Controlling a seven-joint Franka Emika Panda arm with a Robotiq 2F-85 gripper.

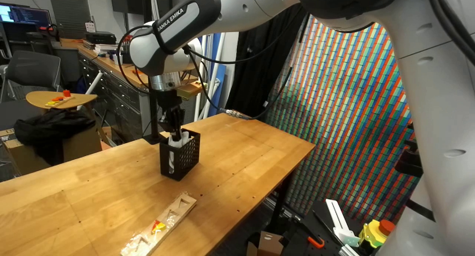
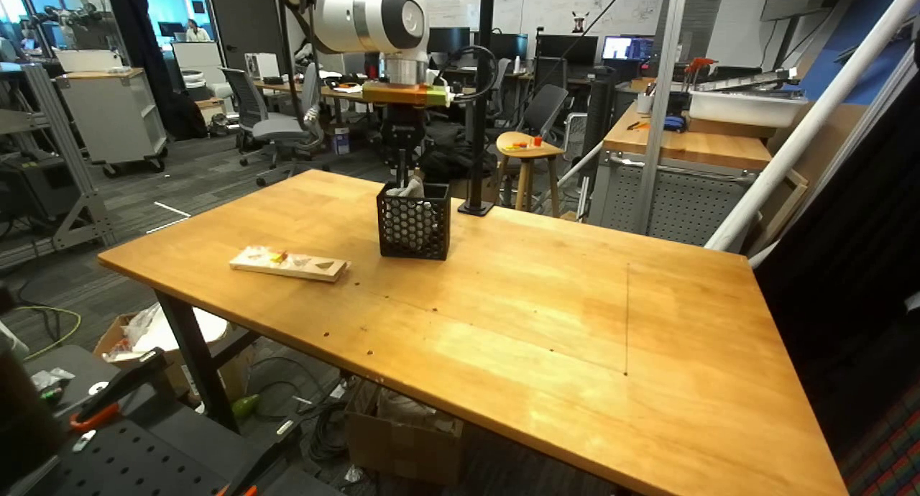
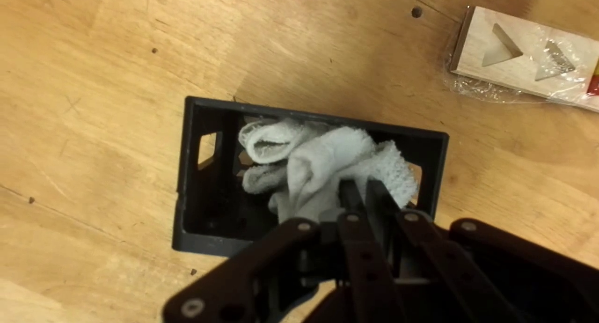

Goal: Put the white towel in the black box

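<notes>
The black box [image 3: 306, 111] stands upright on the wooden table, its perforated side [image 2: 415, 250] facing an exterior view. Bunched inside it lies the white towel [image 3: 323, 157], in loose folds, with a little of it [image 1: 184, 138] showing at the rim. From above, my gripper [image 3: 361, 181] reaches into the box mouth, its two fingers close together and sunk in the cloth toward one end of the box. Pale cloth shows in the narrow gap between the fingertips, so the jaws are shut on the towel. The towel's lower part is hidden by the walls and the gripper.
A pale wooden strip [image 2: 327, 267] with triangular cut-outs and clear wrap lies on the table near the box. Close behind the box rises a black post [image 2: 479, 136] on a flat base. The table [image 2: 517, 316] extends around them.
</notes>
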